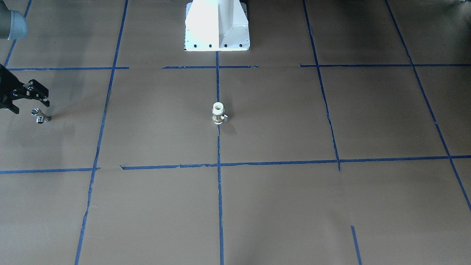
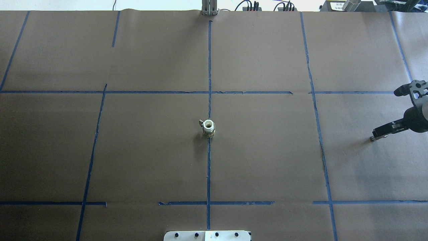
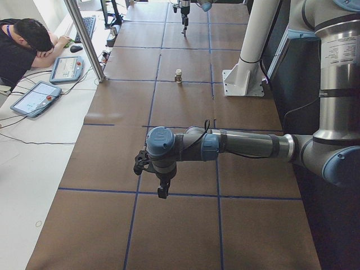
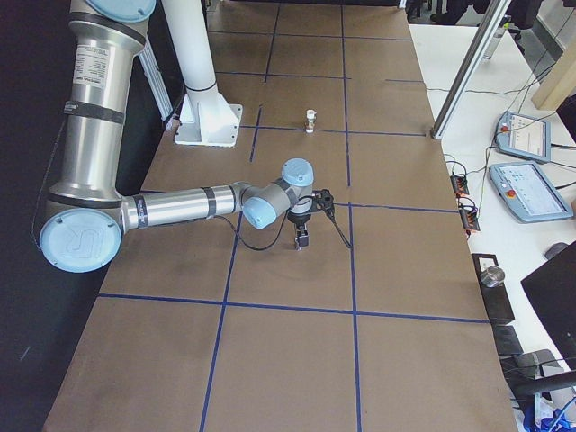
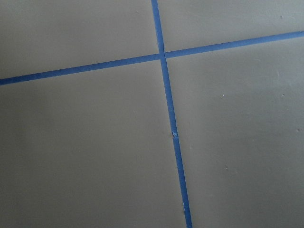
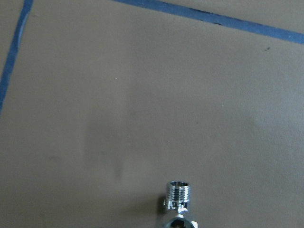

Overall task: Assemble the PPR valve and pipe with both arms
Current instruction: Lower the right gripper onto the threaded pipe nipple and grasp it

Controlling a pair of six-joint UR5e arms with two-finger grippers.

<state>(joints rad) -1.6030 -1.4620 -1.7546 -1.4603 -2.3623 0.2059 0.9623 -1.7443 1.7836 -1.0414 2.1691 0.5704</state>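
Note:
The PPR valve (image 1: 219, 113) stands upright on the centre tape line, white end up, brass middle and silver lever at its side; it also shows in the overhead view (image 2: 208, 128). The pipe (image 1: 40, 116), a small chrome fitting, lies on the table at the robot's far right and shows at the bottom of the right wrist view (image 6: 179, 199). My right gripper (image 1: 31, 106) hangs open just above the pipe without holding it; it also shows in the overhead view (image 2: 384, 114). My left gripper (image 3: 163, 188) shows only in the exterior left view, high over bare table; I cannot tell its state.
The white pedestal base (image 1: 217, 25) stands at the robot's edge of the table. Blue tape lines (image 5: 171, 128) cross the brown paper cover. A metal post (image 3: 84, 39) and operators' tablets stand along the far side, where a person sits.

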